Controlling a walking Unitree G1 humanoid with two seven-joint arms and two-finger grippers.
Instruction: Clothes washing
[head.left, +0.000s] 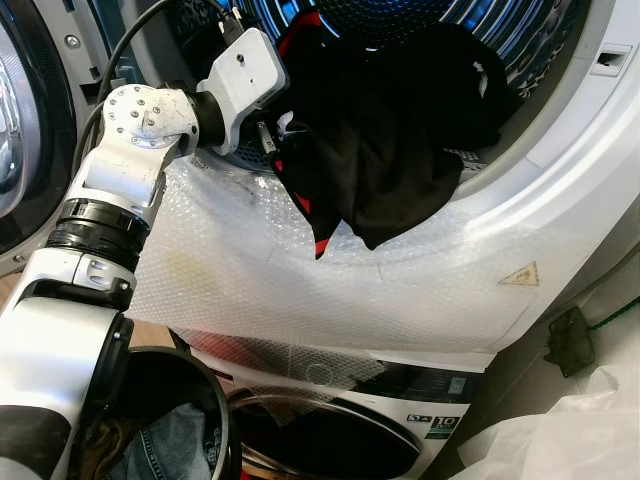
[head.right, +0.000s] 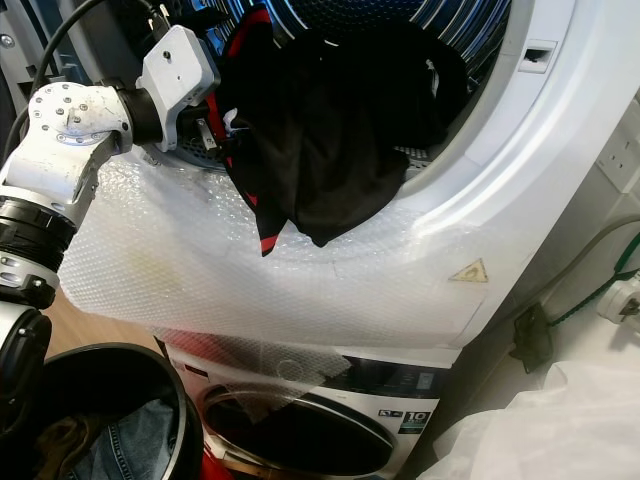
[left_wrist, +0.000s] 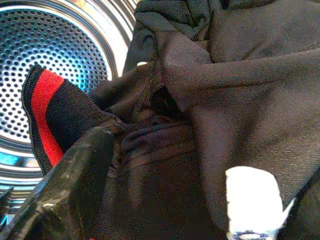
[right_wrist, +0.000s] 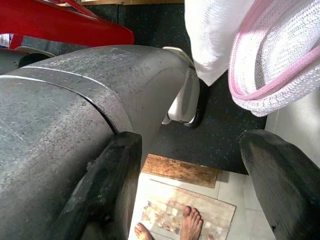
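- one black garment (head.left: 375, 130) with red-striped trim is hanging half out of the upper drum (head.left: 470, 25), draping over the door rim at about 12 o'clock in the head views, its lowest point drooping onto the bubble wrap (head.left: 300, 280).
- left gripper (head.left: 268, 135) is reaching up at roughly 10 o'clock, pressing into the garment's left edge; in the wrist view one black finger (left_wrist: 75, 185) is lying against folds of dark cloth, red cuff (left_wrist: 42, 115) just beside it, perforated drum wall glowing blue behind. fingers look spread open at the cloth, though the second finger is hidden by fabric.
- bubble wrap is covering the white front panel below the drum opening, with a yellow warning sticker (head.left: 520, 275) at 4 o'clock from the garment.
- lower machine (head.left: 380, 420) is sitting under the upper one, its round door at 6 o'clock.
- black basket (head.left: 175, 420) is sitting at 7 o'clock, holding denim (head.left: 170, 445).
- right gripper (right_wrist: 200, 185) is hanging low with fingers spread wide, gripping nothing, pointing down beside a dark grey rounded body (right_wrist: 65, 110); a white and pink woven item (right_wrist: 270, 55) is near, and a person's bare toes (right_wrist: 190, 222) are showing on tiled floor (right_wrist: 220, 187) between the fingers.
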